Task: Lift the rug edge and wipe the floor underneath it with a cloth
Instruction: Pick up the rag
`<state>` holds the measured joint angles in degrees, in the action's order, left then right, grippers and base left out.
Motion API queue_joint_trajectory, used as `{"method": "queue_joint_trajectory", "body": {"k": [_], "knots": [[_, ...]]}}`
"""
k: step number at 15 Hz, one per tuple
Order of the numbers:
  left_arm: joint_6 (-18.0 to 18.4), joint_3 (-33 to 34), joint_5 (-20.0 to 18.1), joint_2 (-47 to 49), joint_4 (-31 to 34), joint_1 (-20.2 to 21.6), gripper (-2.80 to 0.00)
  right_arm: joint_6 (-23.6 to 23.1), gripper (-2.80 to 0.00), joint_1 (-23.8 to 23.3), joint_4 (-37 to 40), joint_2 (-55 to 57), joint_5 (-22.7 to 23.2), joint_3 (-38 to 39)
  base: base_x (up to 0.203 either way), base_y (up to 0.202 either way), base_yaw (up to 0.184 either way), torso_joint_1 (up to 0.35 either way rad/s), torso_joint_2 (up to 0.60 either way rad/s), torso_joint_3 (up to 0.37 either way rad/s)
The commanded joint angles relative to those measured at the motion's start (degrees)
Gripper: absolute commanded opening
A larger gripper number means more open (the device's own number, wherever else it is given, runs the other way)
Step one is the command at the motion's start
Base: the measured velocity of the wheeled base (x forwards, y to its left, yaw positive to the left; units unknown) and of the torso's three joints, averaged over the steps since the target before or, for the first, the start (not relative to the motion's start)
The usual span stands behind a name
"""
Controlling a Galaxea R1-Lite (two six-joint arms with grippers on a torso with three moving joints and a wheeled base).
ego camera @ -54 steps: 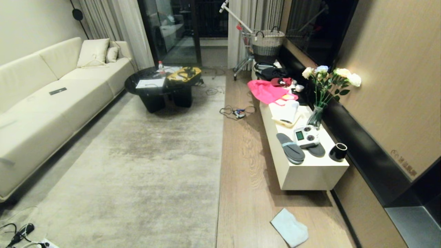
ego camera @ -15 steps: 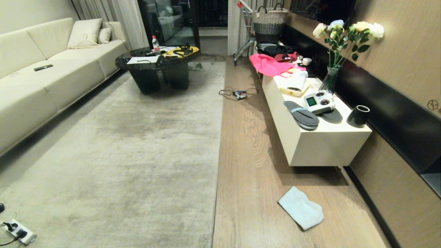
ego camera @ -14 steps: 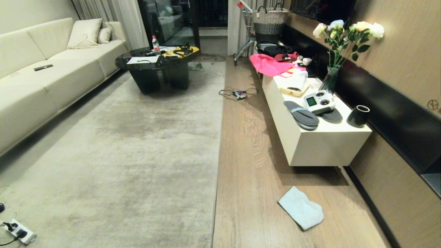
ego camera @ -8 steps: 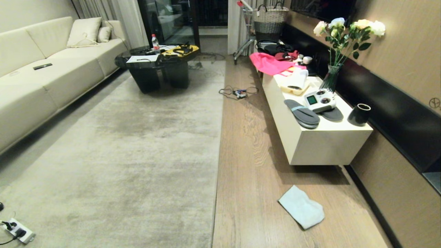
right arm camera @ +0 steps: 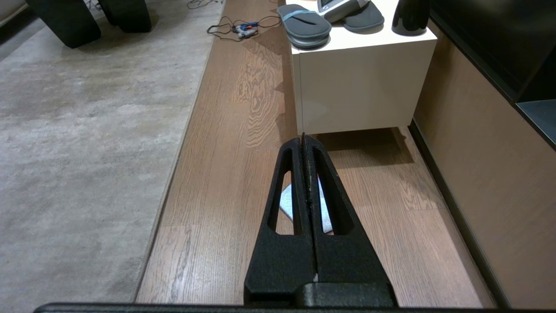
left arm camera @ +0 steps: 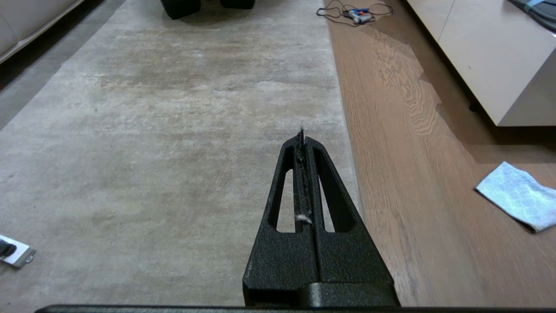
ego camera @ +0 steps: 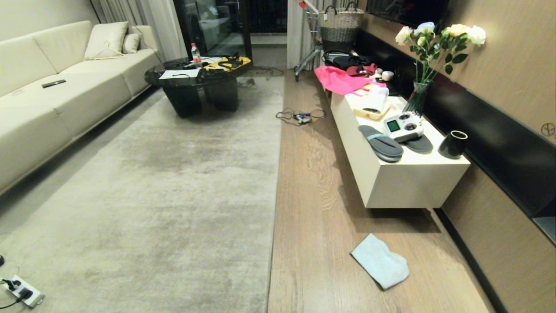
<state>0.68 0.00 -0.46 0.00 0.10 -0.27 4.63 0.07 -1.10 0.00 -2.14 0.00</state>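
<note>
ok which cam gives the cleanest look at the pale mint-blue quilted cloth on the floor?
Head view: the pale mint-blue quilted cloth lies whole and unobstructed on the wood-grain plank floor. Left wrist view shows it at the frame edge, clear but partly cut off. Right wrist view hides most of it behind the shut right gripper.

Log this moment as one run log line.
stage: approach | cloth: on floor, untouched | rug edge: flat | left claw: shut, empty | right claw: shut, empty
</note>
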Motion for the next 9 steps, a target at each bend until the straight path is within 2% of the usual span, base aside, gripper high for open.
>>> {"method": "queue_joint_trajectory", "body": {"k": [1,9], "knots": [[0.1,0.0,-0.1,0.0,0.0,0.0,-2.8,0.0,-2.8,0.0,0.0,0.0,-0.1,0.0,0.0,0.0,0.0,0.0,0.0,0.0],[0.3,0.0,-0.1,0.0,0.0,0.0,-2.8,0.0,-2.8,0.0,0.0,0.0,-0.1,0.0,0.0,0.0,0.0,0.0,0.0,0.0]]}}
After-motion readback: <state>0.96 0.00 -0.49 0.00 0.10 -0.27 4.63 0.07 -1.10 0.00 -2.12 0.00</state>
